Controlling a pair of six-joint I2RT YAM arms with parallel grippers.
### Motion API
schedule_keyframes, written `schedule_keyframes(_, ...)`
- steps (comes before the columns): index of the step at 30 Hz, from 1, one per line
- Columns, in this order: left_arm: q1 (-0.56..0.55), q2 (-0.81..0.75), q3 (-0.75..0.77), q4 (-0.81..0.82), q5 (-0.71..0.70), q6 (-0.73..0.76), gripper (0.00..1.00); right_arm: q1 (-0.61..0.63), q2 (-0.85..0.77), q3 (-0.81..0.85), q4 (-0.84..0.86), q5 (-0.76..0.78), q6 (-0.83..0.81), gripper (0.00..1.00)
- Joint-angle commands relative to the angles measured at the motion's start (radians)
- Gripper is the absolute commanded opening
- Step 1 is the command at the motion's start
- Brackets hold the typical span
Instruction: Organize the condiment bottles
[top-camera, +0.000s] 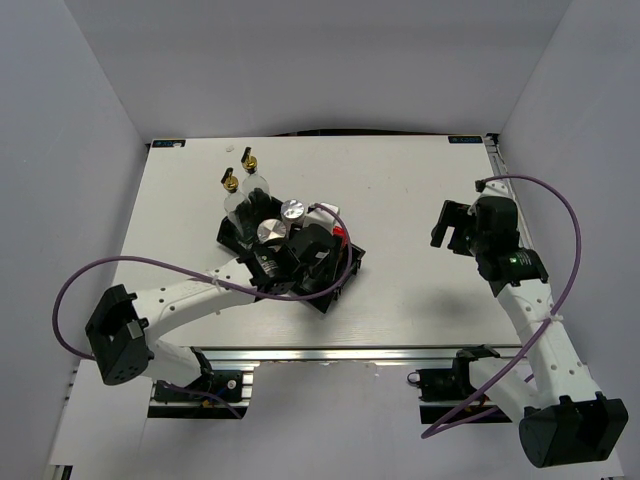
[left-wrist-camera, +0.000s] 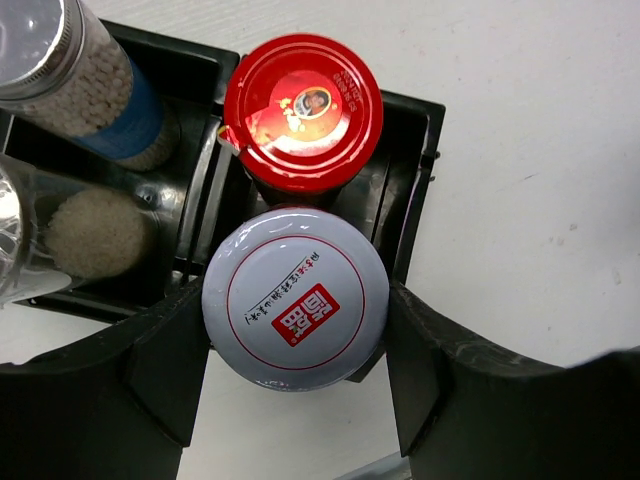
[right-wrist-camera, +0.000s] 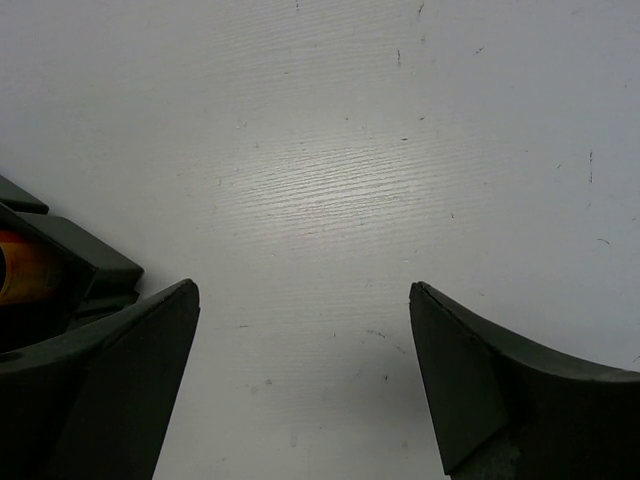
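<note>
My left gripper (left-wrist-camera: 296, 345) is shut on a white-lidded jar (left-wrist-camera: 295, 312) with a red label, one finger pressed to each side of its lid, at the near end of the black tray (left-wrist-camera: 415, 150). Just beyond it a red-lidded jar (left-wrist-camera: 303, 110) stands in the same compartment. A silver-lidded shaker (left-wrist-camera: 70, 70) leans at the upper left. From above, two clear bottles with gold caps (top-camera: 231, 183) (top-camera: 250, 162) and two silver lids (top-camera: 292, 209) (top-camera: 270, 231) stand in the tray's far part (top-camera: 345, 275); my left gripper (top-camera: 315, 255) covers the near part. My right gripper (top-camera: 452, 225) hangs open over bare table, holding nothing.
White walls close in the table on three sides. The tray's corner (right-wrist-camera: 70, 262) shows at the left edge of the right wrist view, well apart from those fingers (right-wrist-camera: 460, 370). A purple cable (top-camera: 150, 262) loops along each arm.
</note>
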Motion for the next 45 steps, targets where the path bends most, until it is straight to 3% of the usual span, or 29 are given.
schedule_keyframes(1, 0.008, -0.03, 0.003, 0.076, 0.0, -0.02, 0.0, -0.006, 0.0, -0.003, 0.034, -0.002, 0.002, 0.89)
schedule_keyframes(17, 0.062, 0.06, -0.041, 0.129, 0.067, -0.045, 0.01, -0.007, 0.012, -0.014, 0.035, -0.019, 0.002, 0.89)
schedule_keyframes(19, 0.068, 0.077, -0.041, 0.126, 0.083, -0.045, 0.07, -0.007, 0.011, -0.014, 0.035, -0.018, 0.0, 0.89)
schedule_keyframes(21, 0.07, 0.083, -0.041, 0.122, 0.084, -0.048, 0.2, -0.007, 0.012, -0.014, 0.034, -0.016, -0.001, 0.89)
schedule_keyframes(23, 0.071, 0.083, -0.049, 0.129, 0.086, -0.048, 0.43, -0.007, 0.011, -0.015, 0.034, -0.016, 0.0, 0.89)
schedule_keyframes(25, 0.071, 0.086, -0.049, 0.126, 0.088, -0.048, 0.5, -0.007, 0.011, -0.015, 0.034, -0.016, -0.001, 0.89)
schedule_keyframes(27, 0.073, 0.088, -0.051, 0.126, 0.087, -0.052, 0.65, -0.007, 0.011, -0.015, 0.034, -0.016, 0.0, 0.89)
schedule_keyframes(30, 0.073, 0.086, -0.049, 0.118, 0.087, -0.058, 0.8, -0.007, 0.009, -0.014, 0.034, -0.019, 0.0, 0.89)
schedule_keyframes(39, 0.071, 0.063, 0.003, 0.052, 0.066, -0.052, 0.94, -0.007, -0.003, -0.006, 0.028, -0.021, -0.006, 0.89)
schedule_keyframes(45, 0.073, 0.022, 0.129, -0.046, 0.037, -0.011, 0.94, -0.006, -0.024, 0.0, 0.025, -0.008, -0.007, 0.89)
